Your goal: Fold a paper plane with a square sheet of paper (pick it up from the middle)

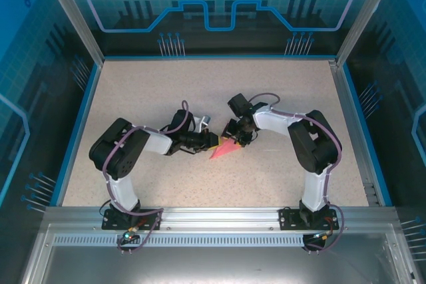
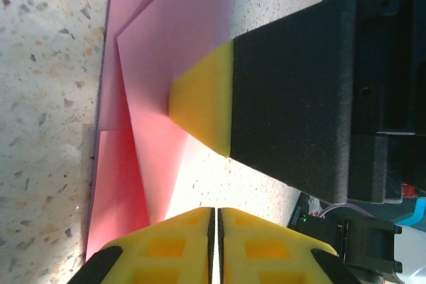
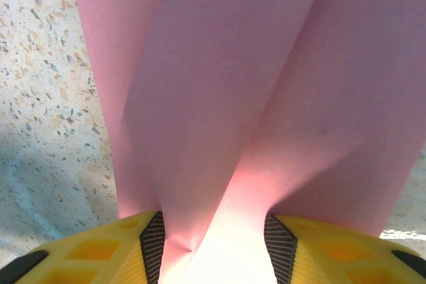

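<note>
The pink sheet of paper [image 1: 223,151], folded into a pointed dart shape, lies on the speckled table between my two grippers. My right gripper [image 1: 240,139] rests on its right end. In the right wrist view the folded layers [image 3: 219,98] lie spread out under both its fingertips, so the right gripper [image 3: 213,227] pins the paper to the table with its jaws partly apart. My left gripper [image 1: 213,142] sits at the paper's left side. In the left wrist view my left gripper [image 2: 214,212] is shut with nothing between its pads, just beside the pink folds [image 2: 166,44].
One yellow-tipped fingertip of the right gripper [image 2: 200,108] rests on the paper close in front of the left fingers. Blue-edged transparent walls [image 1: 80,98] ring the table, and a metal rail [image 1: 219,216] runs along its near edge.
</note>
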